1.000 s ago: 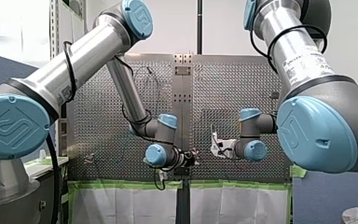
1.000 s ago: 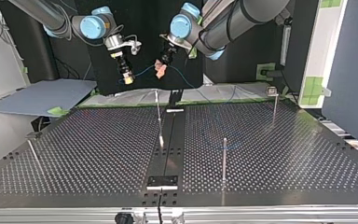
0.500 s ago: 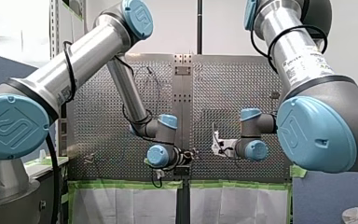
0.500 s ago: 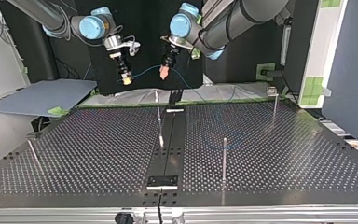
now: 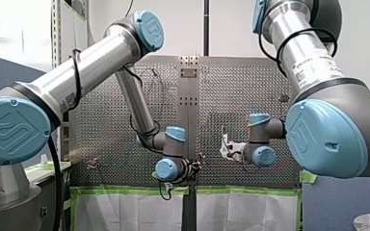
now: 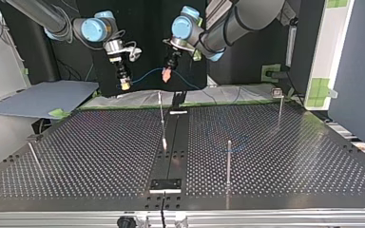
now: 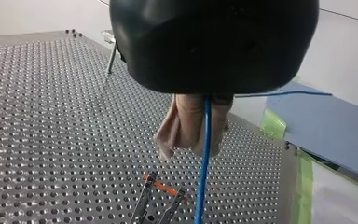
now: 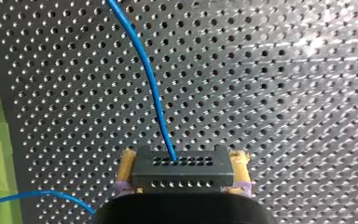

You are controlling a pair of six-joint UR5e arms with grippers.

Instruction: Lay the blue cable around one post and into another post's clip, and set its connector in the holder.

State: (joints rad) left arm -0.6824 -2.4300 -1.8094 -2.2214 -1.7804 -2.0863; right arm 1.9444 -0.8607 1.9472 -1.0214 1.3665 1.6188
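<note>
Left gripper (image 7: 196,140) pinching blue cable (image 7: 204,163); right gripper (image 8: 183,161) clamping connector (image 8: 182,176). Both hovering above perforated table (image 6: 290,156), far edge in top view. Advice: holding span lightly taut, avoiding snagging while approaching post (image 6: 228,159).

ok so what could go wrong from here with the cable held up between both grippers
Only a short stretch of blue cable runs between my left gripper and my right gripper. If they move apart, it could slip through the beige pads or strain where it enters the connector.

More cable seems to lie looped on the table by a post. It might snag there as the arms carry it.
</note>
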